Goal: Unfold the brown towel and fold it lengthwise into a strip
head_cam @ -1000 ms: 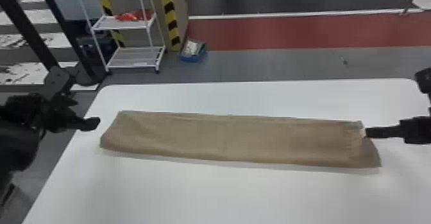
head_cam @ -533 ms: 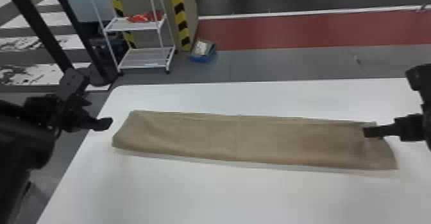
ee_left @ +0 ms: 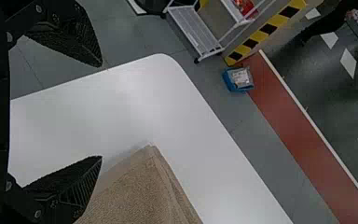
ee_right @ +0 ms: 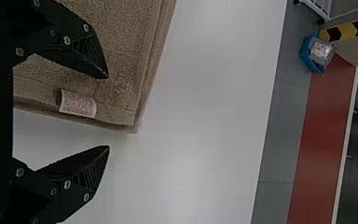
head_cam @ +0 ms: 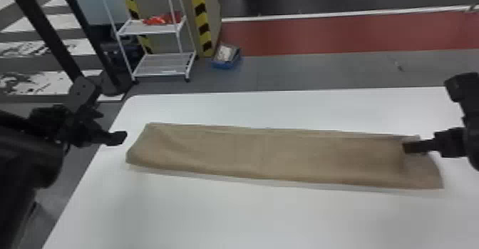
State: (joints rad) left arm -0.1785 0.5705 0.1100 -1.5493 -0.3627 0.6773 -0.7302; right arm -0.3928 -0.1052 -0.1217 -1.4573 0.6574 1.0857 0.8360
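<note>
Head view: the brown towel (head_cam: 267, 155) lies as a long strip across the bench (head_cam: 249, 216), left to right, a white label (ee_right: 78, 104) near its right end. Left hand (head_cam: 112, 126) is open just off the towel's left end; right hand (head_cam: 408, 147), also open, is at its right end.

The table (head_cam: 249, 216) is big and white. 1 brown towel (head_cam: 249, 155) lies flat on it, like a long strip.
</note>
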